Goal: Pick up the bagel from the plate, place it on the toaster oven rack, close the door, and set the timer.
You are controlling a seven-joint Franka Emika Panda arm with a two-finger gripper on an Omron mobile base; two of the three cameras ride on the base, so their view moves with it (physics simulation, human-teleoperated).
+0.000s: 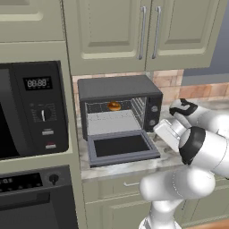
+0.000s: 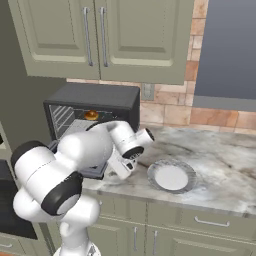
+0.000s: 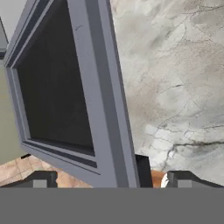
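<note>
Bagel [image 1: 114, 106], small round brown-orange ring, sits intact at back of light grey wire rack [image 1: 112, 121] inside dark toaster oven [image 1: 120, 89], drop-down door [image 1: 121, 146] open; gripper [image 3: 109, 178] jaws wide, empty.

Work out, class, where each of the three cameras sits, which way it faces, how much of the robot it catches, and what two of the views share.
Left base view: behind the arm on its left, looking forward and down at the toaster oven, its door dropped open; the white arm rises at lower right.
Right base view: behind on the right, facing the counter and plate; the arm rises at lower left.
Hand view: on the hand, looking along the open gripper at the door's edge; its dark tips show.
Shared: both base views show the bagel on the rack.
</note>
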